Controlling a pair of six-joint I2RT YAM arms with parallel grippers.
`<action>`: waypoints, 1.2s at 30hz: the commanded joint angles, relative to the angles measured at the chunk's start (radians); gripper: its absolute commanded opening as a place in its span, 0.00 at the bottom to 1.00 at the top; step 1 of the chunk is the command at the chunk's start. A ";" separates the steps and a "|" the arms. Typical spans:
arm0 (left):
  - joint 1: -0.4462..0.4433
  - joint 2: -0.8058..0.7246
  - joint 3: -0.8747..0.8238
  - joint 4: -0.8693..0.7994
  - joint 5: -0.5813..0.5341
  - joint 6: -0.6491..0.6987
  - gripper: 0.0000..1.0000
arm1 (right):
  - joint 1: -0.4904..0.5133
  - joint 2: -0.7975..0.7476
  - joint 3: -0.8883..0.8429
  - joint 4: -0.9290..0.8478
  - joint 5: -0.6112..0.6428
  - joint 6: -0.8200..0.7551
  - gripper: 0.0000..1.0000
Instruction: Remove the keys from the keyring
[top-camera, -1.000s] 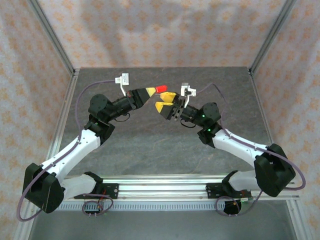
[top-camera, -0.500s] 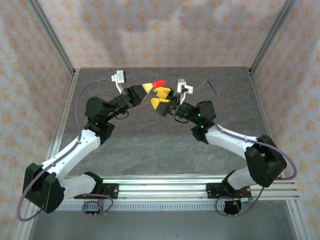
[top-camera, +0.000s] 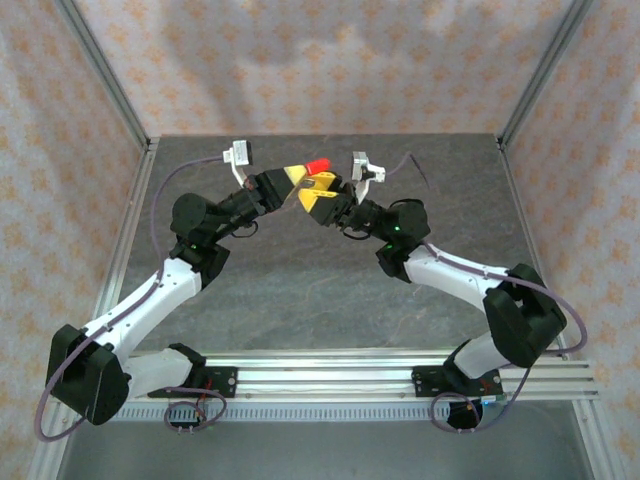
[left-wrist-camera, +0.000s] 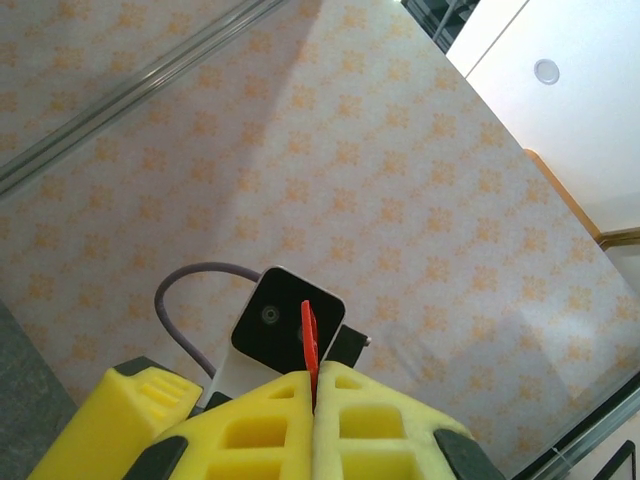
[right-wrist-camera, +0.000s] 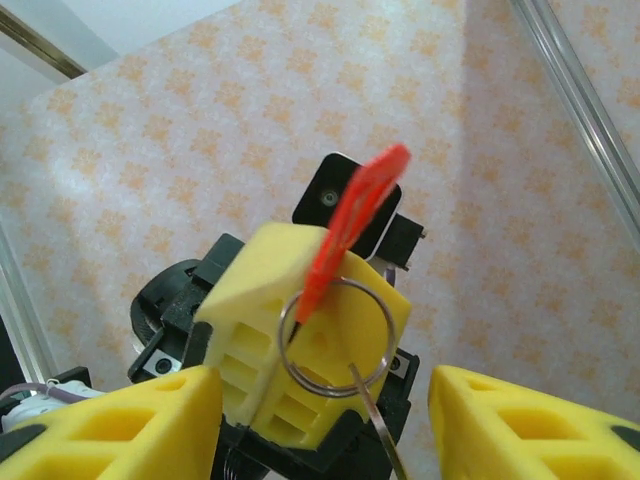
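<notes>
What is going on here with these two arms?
The left gripper is shut on the red tag and holds it up in the air. A metal ring hangs from the tag, and what looks like the key hangs from the ring. The right gripper is open, close in front of the ring, gripping nothing. The key is not yet off.

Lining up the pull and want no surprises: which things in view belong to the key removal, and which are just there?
Job: red keyring tag, pinched in the shut left hand; metal ring through it; thin metal piece hanging from it, likely the key; open right hand.
Just there: table, patterned walls, frame rails.
</notes>
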 joint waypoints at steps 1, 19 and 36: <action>-0.010 0.003 0.003 0.080 -0.020 -0.019 0.00 | 0.006 0.019 0.039 0.072 -0.011 0.023 0.53; -0.007 -0.003 -0.014 0.092 -0.044 -0.013 0.00 | 0.006 -0.026 0.016 0.016 0.003 -0.008 0.10; 0.004 -0.015 -0.022 0.079 -0.046 -0.006 0.00 | 0.006 -0.106 0.004 -0.170 -0.009 -0.077 0.09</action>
